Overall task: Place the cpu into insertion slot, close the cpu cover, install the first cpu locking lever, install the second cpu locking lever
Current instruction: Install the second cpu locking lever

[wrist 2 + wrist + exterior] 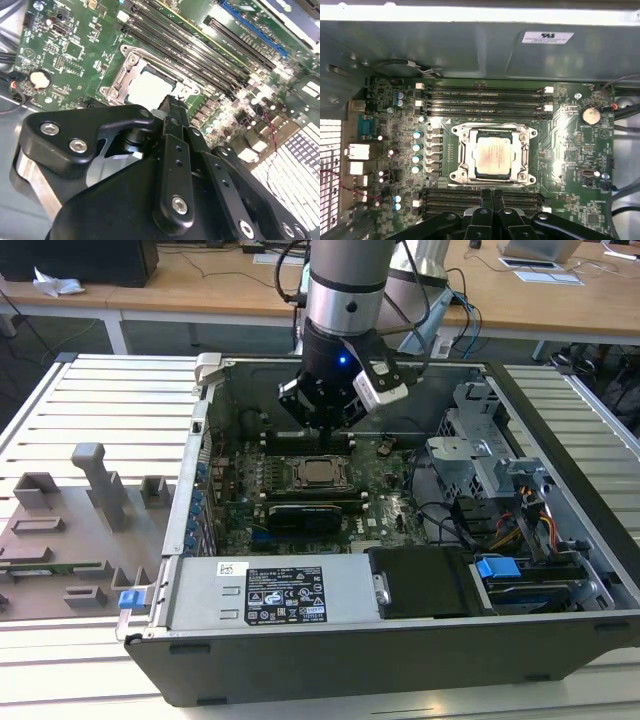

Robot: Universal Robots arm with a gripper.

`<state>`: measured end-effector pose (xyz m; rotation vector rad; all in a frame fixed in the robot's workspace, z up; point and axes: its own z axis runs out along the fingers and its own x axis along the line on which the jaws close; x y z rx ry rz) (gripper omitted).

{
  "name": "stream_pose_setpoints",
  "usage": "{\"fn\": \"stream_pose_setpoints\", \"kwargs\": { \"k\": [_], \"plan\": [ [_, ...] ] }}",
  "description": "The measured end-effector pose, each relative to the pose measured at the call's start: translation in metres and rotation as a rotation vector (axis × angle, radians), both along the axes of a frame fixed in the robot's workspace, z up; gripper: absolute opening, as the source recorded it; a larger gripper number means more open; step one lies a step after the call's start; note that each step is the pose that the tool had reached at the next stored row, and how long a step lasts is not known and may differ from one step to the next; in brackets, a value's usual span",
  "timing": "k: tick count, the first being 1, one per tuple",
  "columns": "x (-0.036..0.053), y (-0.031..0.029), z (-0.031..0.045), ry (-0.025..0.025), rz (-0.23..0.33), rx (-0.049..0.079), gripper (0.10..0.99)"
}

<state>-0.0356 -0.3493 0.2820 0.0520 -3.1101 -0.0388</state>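
Motherboard [560,165], green, lying flat in the floor of an open computer case [400,640]; taken as the landmark for all entries below.

Cpu [493,157]: dull silver square, seated in the socket at the middle of the motherboard, flanked on two sides by the black memory slots [485,97].

Cpu cover [493,134]: silver frame, appears to lie down flat around the cpu, chip showing through its central opening. Locking levers along its edges cannot be made out with certainty.

Pincer [492,200]: black, hanging directly above the motherboard just beside the socket, fingers drawn together with no visible gap, nothing between them.

Step in hand, by judgement: the cpu is placed and the cover looks closed; work stands at the locking levers. A lever move would call for a fine, low approach at the socket edge, clear of the memory slots.

Surroundings: case rests on a slatted metal tabletop [100,400]; grey fixture blocks [95,480] beside the case, well apart from the motherboard. Power supply [265,592] and drive cage [485,455] border the motherboard. Wooden desks [200,285] beyond.
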Motion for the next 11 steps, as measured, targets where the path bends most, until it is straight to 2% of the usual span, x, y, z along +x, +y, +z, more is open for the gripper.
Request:
{"fn": "stream_pose_setpoints", "kwargs": {
  "k": [2,4,5,11],
  "plan": [
    [0.0001,0.0000,0.0070,0.0002,0.000,-0.001,0.106],
    [0.0002,0.0000,0.0189,0.0002,0.000,-0.003,0.106],
    [0.0002,0.0000,0.0218,0.0002,0.000,-0.003,0.106],
    [0.0001,0.0000,0.0225,0.0001,0.000,-0.003,0.106]
  ]
}}
